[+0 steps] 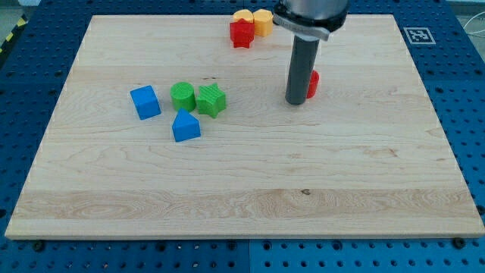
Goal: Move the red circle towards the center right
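Just right of my tip (296, 101), touching: red circle (313, 83), mostly hidden. End effector plain rod, no jaws. Risk: off-centre push, circle slips round rod.

Bench (250, 189): pale wooden board, grain running across the view, resting on a blue perforated surface (30, 76).

Lying on it:
- blue cube (145, 101), toward the view's left;
- green cylinder (183, 96), touching the green star (211, 99) to its right;
- blue triangular block (185, 127), just below the green pair;
- red star (241, 32), at the view's top edge, against two yellow blocks (256, 20);
- red circle (313, 83), right of centre, largely hidden behind the rod;
- my tip (296, 101), down on the wood, just left of the red circle.
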Robot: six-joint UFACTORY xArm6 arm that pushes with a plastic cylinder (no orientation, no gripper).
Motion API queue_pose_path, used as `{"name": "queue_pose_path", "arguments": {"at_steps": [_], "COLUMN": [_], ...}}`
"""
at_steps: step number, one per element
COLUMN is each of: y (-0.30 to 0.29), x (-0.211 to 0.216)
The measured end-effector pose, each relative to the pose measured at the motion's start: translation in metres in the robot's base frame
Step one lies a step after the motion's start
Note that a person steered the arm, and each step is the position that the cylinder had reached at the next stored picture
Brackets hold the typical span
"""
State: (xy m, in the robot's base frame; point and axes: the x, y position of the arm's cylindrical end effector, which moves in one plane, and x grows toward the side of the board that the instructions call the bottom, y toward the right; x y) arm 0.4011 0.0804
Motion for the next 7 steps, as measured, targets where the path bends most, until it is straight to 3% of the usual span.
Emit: {"name": "queue_pose_path", "arguments": {"at_steps": [2, 3, 5, 7], "y": [0.000, 0.009, 0.057, 0.114], "x": [-0.069, -0.064, 0.000, 0.000]}}
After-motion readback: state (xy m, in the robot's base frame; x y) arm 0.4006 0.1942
